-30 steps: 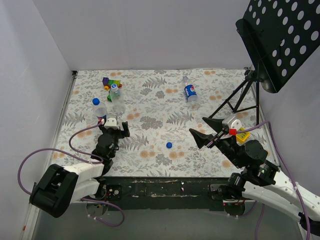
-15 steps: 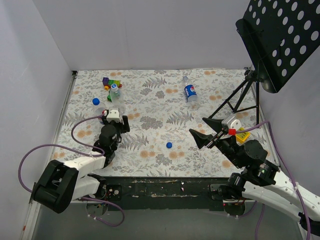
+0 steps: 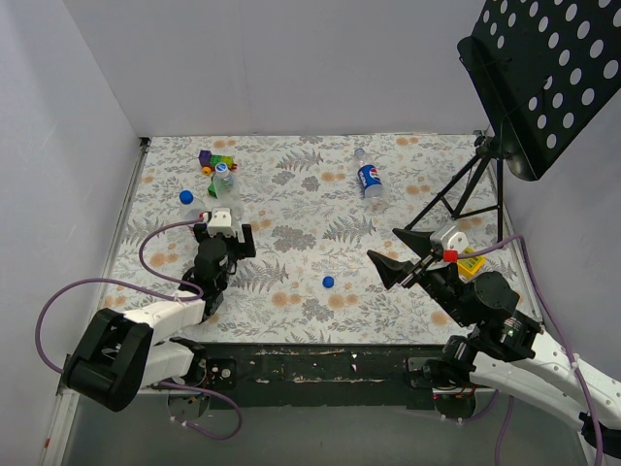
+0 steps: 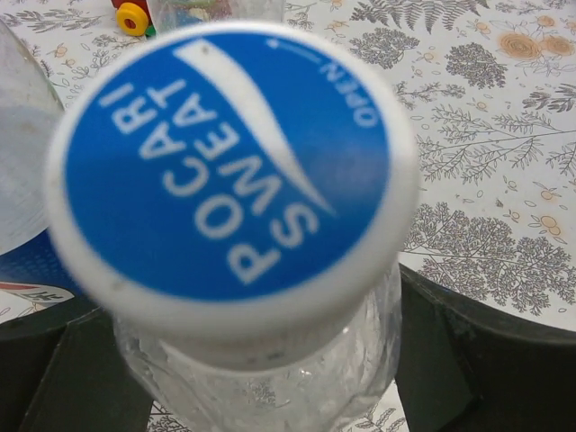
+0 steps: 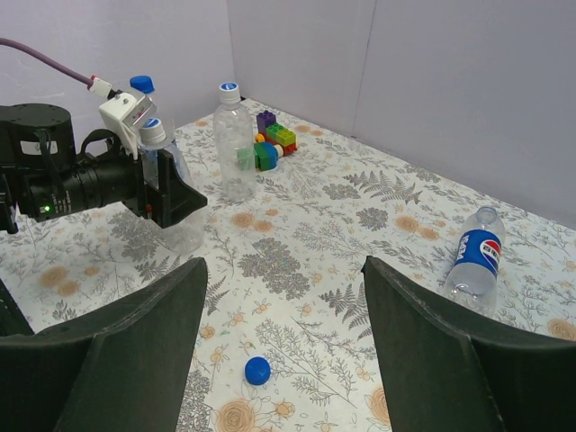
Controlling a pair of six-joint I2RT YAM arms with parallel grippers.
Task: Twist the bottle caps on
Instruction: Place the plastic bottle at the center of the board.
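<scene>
A clear crinkled bottle (image 4: 270,382) with a white-rimmed blue cap (image 4: 225,166) marked Pocari Sweat stands upright between the fingers of my left gripper (image 3: 221,238). The jaws stand open on either side of its neck. Just left of it stands a second bottle (image 5: 142,101) with a blue cap (image 3: 185,197). Farther back is a third upright clear bottle (image 3: 228,189), capped. A Pepsi bottle (image 3: 370,181) lies on its side at the back right. A loose blue cap (image 3: 328,282) lies on the cloth below my right gripper (image 5: 283,270), which hangs open and holds nothing.
Multicoloured toy blocks (image 3: 215,158) sit at the back left beside the third bottle. A black music stand (image 3: 543,78) rises at the right, its tripod legs (image 3: 461,199) on the cloth. Grey walls close the left and back sides.
My left gripper has moved only slightly at the Pocari Sweat bottle, and straddles its neck. The right arm has not moved.
</scene>
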